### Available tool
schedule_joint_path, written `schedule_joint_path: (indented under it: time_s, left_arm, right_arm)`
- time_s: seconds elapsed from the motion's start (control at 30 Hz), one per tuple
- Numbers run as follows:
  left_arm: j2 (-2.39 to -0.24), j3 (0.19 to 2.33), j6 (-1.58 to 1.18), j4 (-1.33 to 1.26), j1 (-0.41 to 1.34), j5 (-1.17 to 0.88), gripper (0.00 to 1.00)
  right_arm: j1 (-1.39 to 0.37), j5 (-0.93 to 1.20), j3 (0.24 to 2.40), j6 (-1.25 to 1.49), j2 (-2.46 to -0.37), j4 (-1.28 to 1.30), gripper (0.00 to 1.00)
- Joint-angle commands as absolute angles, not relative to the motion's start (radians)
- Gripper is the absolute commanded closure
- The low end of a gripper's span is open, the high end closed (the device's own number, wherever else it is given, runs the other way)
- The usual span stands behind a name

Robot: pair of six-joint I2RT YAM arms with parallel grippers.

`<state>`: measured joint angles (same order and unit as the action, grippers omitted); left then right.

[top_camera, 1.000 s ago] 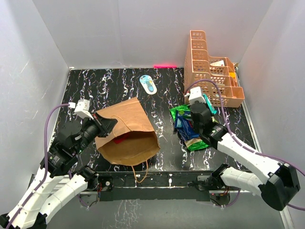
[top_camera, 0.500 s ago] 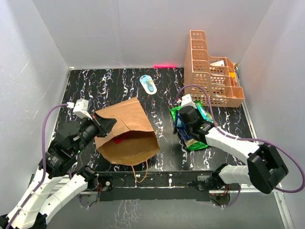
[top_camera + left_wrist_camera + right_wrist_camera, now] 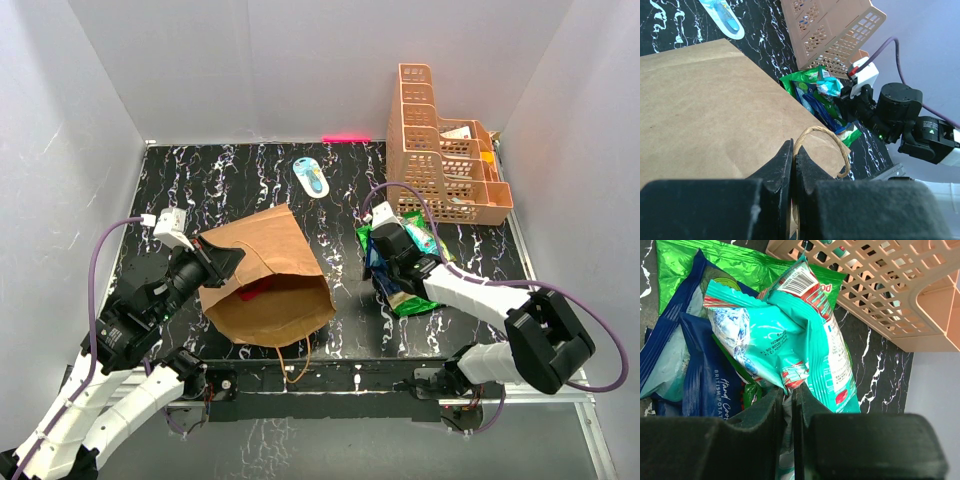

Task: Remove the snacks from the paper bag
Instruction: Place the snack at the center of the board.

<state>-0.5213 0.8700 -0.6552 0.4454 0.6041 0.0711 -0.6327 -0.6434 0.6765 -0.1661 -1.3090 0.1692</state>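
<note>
The brown paper bag lies on its side, its mouth facing the near edge, with a red packet showing inside. My left gripper is shut on the bag's twine handle; its jaws are pressed together. To the right lies a pile of snacks: a green bag and blue packets. My right gripper is shut on a teal packet just over that pile. The same teal packet also shows in the left wrist view.
An orange lattice basket stands at the back right, close behind the pile. A small blue-white oval object lies at the back middle. The bag's other handle hangs over the table's near edge.
My right gripper has moved left and down with the teal packet, closer onto the snack pile. The left gripper and the bag have stayed put.
</note>
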Motion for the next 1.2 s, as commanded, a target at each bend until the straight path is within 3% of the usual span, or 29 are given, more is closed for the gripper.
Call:
schedule_joint_path:
  time_s: [0.0, 0.07, 0.2, 0.47, 0.77, 1.0, 1.07, 1.17]
  left_arm:
    - [-0.519, 0.893, -0.654, 0.434, 0.604, 0.072, 1.00]
    - [-0.518, 0.895, -0.653, 0.438, 0.603, 0.075, 1.00]
    - [-0.517, 0.897, -0.651, 0.445, 0.603, 0.081, 1.00]
    - [-0.526, 0.886, -0.656, 0.427, 0.603, 0.069, 1.00]
    - [-0.521, 0.871, -0.640, 0.408, 0.603, 0.048, 1.00]
    - [-0.430, 0.792, -0.559, 0.322, 0.604, -0.055, 1.00]
    - [-0.395, 0.771, -0.551, 0.326, 0.603, -0.069, 1.00]
    - [-0.357, 0.750, -0.559, 0.351, 0.603, -0.075, 1.00]
  right_arm:
    - [-0.641, -0.443, 0.646, -0.151, -1.378, 0.225, 0.92]
    - [-0.641, -0.446, 0.648, -0.150, -1.380, 0.227, 0.92]
    - [-0.641, -0.465, 0.662, -0.144, -1.335, 0.248, 0.82]
    - [-0.640, -0.404, 0.724, -0.149, -1.192, 0.337, 0.39]
    - [-0.641, -0.179, 0.775, -0.229, -0.967, 0.315, 0.19]
    - [-0.667, 0.291, 0.732, -0.314, -0.787, 0.126, 0.22]
    - [-0.728, 0.410, 0.707, -0.303, -0.763, 0.038, 0.24]
    - [-0.895, 0.416, 0.637, -0.304, -0.749, -0.111, 0.26]
